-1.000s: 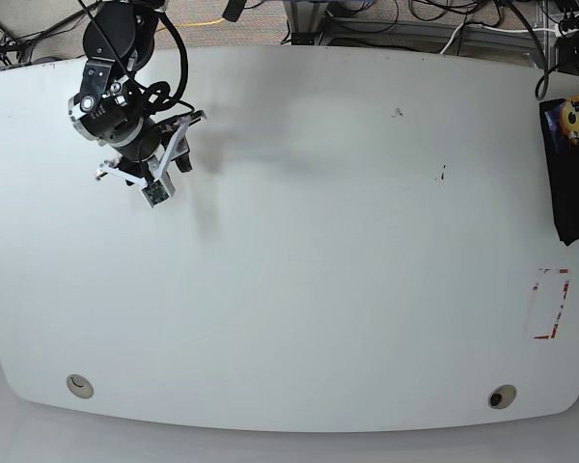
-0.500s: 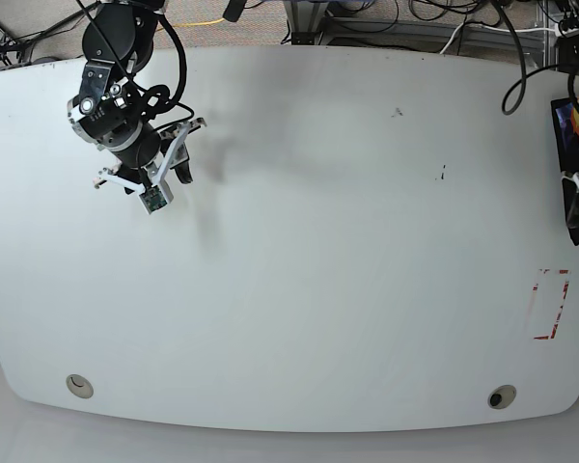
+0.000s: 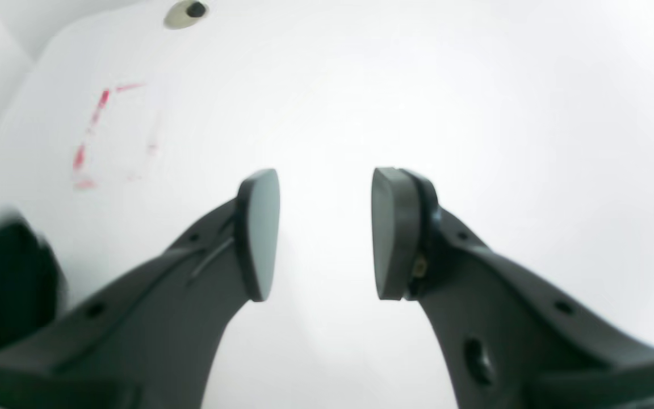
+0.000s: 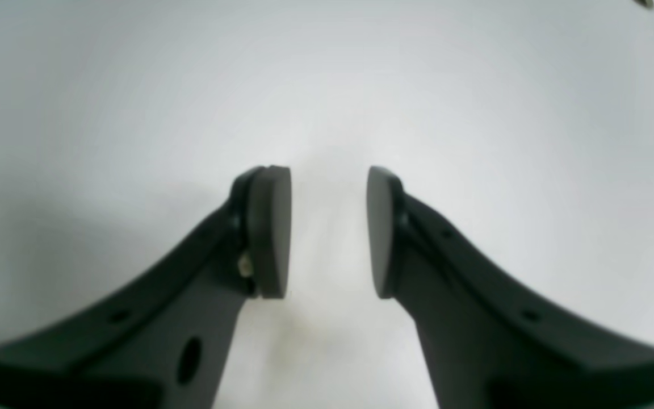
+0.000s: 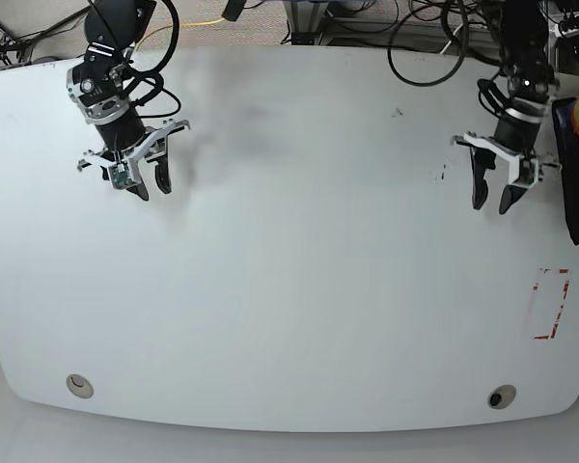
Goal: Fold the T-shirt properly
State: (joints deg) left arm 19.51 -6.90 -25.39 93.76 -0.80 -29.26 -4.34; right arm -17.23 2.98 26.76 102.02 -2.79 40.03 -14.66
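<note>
The white table (image 5: 299,270) fills nearly all of the base view, though its far corners run out of frame and the clutter of cables (image 5: 415,29) beyond its back edge is only partly seen. The T-shirt (image 5: 577,169) lies at the table's right edge in the base view, black, with a bit of orange and yellow print at its top; most of it is cut off by the frame, so its shape and folds cannot be made out. In the left wrist view only a dark, blurred mass (image 3: 3,284) at the lower left shows, and whether that is the shirt cannot be told. The right wrist view shows no cloth, only bare table.

The left gripper (image 5: 490,201) hangs over the table just beside the shirt, apart from it. Its jaws stand parted with nothing between them, and the left wrist view confirms this: the two pads (image 3: 260,233) face each other across plain white surface. The right gripper (image 5: 151,187) hovers well apart, near the opposite far corner, likewise released and empty, its pads (image 4: 270,230) separated over bare table.

A red rectangular marking (image 5: 550,304) sits near the right edge; the left wrist view shows it smeared and faint (image 3: 97,136). Two round holes (image 5: 502,396) near the front edge show in the base view; the left wrist view catches just one (image 3: 186,11).
</note>
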